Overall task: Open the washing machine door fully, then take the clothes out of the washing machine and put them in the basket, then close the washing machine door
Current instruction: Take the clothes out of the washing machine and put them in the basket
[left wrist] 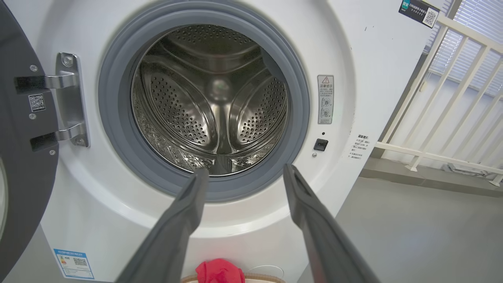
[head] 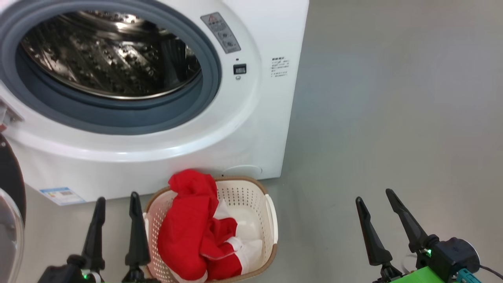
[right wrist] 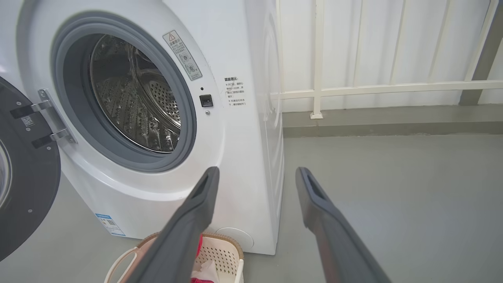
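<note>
**Left end effector [head: 117, 196] and right end effector [head: 373, 194] wide, empty**

Washing machine [head: 251, 118] stands with its drum [left wrist: 212, 98] bare and the washing machine door [right wrist: 27, 177] swung out, likely awaiting closing. Basket [head: 239, 196] sits on the floor [head: 393, 118] just below the opening, handy for a short drop; the clothes [head: 188, 232] lie heaped inside it.

Both claws [head: 116, 200] [head: 373, 195] agape, empty.
</note>
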